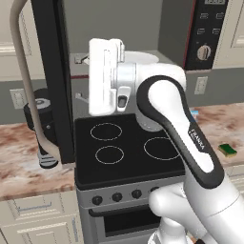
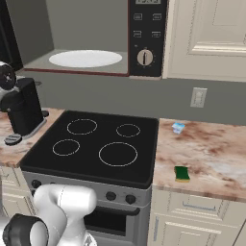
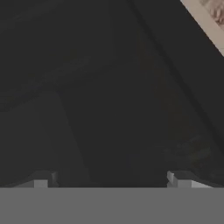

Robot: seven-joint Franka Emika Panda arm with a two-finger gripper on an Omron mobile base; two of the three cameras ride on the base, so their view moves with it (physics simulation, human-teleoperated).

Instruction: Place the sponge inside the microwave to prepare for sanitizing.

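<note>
One sponge point(image 2: 181, 173) on counter point(image 2: 211, 153) beside stove point(image 2: 96, 144).

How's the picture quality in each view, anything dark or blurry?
Left base view: evenly lit, the arm blocks much of the stove. Right base view: clear, soft light, sponge sharp on the counter. Hand view: very dark and murky, fingertips barely showing.

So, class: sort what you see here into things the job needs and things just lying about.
Needed:
sponge
microwave, door open
tool, open

Lying about:
stove
glass
coffee machine
outlet
</note>
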